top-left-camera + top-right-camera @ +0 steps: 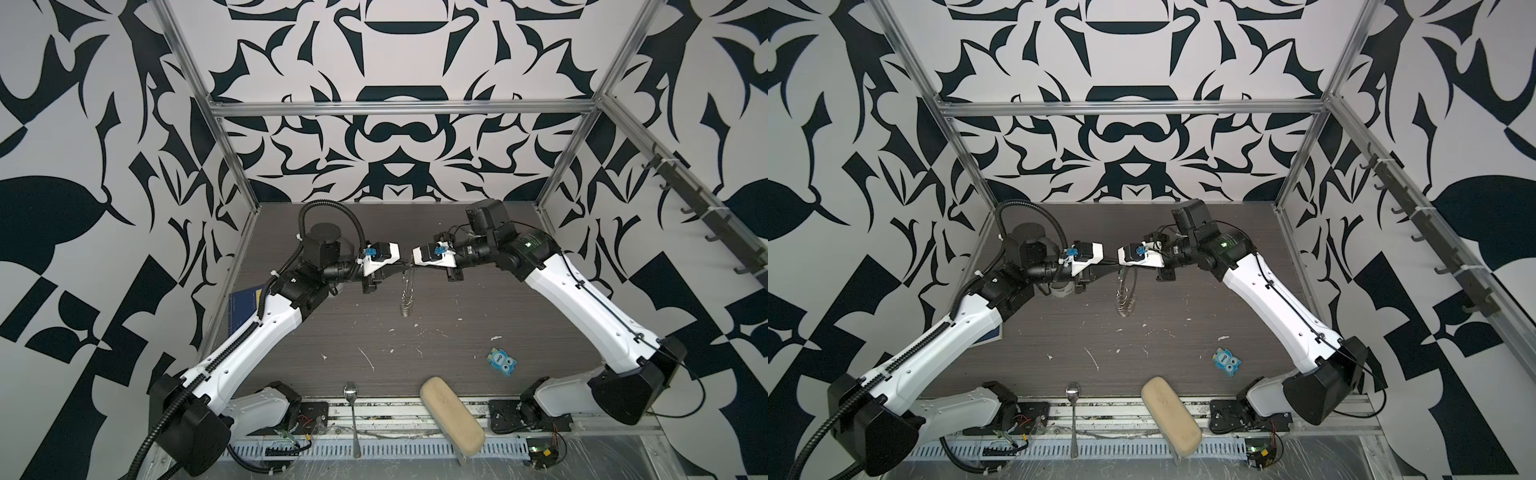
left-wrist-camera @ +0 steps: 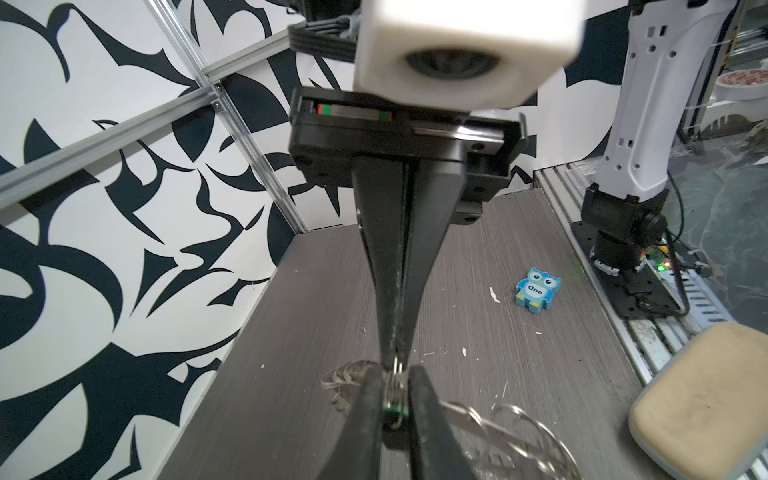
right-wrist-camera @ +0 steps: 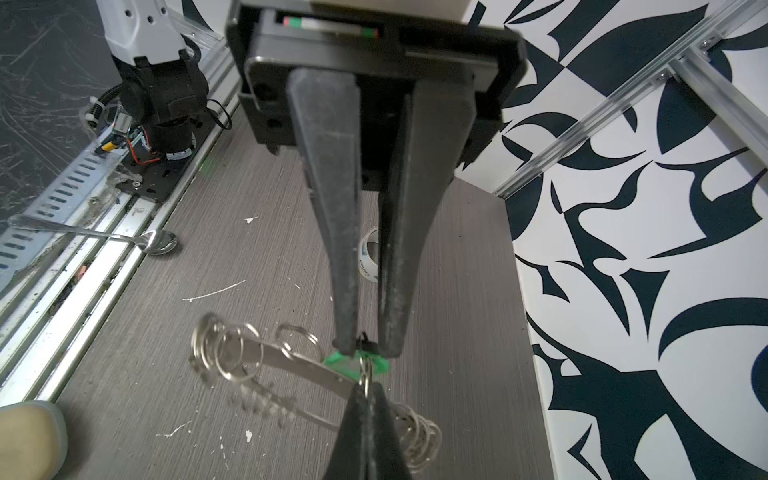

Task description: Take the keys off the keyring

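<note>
My left gripper (image 3: pixel 366 350) is almost closed, its tips still slightly apart around the green head of the key (image 3: pixel 337 362); in the left wrist view that green bit sits right between my two fingers. My right gripper (image 2: pixel 392 360) is fully closed and nose to nose with the left one, nipping a thin wire ring of the keyring (image 1: pixel 407 300) just beside the key head. Both meet in mid-air over the middle of the table (image 1: pixel 478 316), toward the back. The key's flat metal blade sticks out sideways from the head, away from the tips, with small rings bunched near its far end. The rest of the keyring hangs below the two tips as a long loop, with a cluster of small silvery rings at its low end. I can't tell if that end touches the table. In both top views the loop drops straight under the meeting point. Further out, a tape roll (image 3: pixel 370 257) sits on the table beneath my left wrist, well apart from the key. A blue owl eraser (image 1: pixel 502 362) lies flat at front right. A spoon (image 1: pixel 351 401) is at the front edge, bowl on the table and handle over the rail. A tan padded case (image 1: pixel 452 417) lies just right of the spoon, across the same edge. A blue book (image 1: pixel 244 307) at the left edge is partly under my left arm.
</note>
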`<state>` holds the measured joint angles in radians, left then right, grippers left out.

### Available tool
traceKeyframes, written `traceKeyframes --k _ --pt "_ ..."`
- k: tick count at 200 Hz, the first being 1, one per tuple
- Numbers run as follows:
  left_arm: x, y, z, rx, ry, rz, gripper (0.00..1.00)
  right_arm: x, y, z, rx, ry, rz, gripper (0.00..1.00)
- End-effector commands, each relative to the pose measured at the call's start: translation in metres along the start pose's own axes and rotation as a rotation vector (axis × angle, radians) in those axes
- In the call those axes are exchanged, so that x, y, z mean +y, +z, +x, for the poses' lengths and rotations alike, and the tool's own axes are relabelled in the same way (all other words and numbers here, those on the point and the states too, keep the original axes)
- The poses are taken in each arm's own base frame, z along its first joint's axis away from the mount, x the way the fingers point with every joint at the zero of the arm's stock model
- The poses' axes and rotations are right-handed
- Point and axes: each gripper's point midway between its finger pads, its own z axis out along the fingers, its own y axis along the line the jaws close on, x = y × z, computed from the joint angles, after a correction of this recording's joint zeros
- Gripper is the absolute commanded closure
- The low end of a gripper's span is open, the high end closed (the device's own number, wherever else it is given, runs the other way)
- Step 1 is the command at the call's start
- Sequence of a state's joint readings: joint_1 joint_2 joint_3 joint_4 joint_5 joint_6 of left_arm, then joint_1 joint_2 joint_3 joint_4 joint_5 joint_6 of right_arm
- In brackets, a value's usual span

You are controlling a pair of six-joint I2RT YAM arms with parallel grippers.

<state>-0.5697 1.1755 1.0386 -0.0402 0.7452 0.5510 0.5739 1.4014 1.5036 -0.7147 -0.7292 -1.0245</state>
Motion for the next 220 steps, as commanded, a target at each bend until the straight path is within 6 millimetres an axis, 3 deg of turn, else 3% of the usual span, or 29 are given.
traceKeyframes --k 1,26,124,174,220 --pt "0.002 -0.001 -0.007 0.012 0.03 0.002 0.88 -0.001 -0.018 -0.031 -0.066 -0.071 0.03 1.0" --pt "0.0 -0.002 -0.005 0.035 0.034 0.013 0.8 -0.002 -0.02 -0.034 -0.069 -0.075 0.032 1.0" --pt "-0.007 0.001 -0.005 0.039 0.009 0.085 0.82 -0.001 -0.018 -0.035 -0.068 -0.076 0.023 1.0" --pt "-0.006 0.002 -0.004 0.05 0.016 0.087 1.0 0.0 -0.018 -0.038 -0.071 -0.079 0.018 1.0" --pt "-0.004 -0.005 0.005 0.114 0.054 0.044 1.0 0.001 -0.021 -0.041 -0.077 -0.088 0.026 1.0"
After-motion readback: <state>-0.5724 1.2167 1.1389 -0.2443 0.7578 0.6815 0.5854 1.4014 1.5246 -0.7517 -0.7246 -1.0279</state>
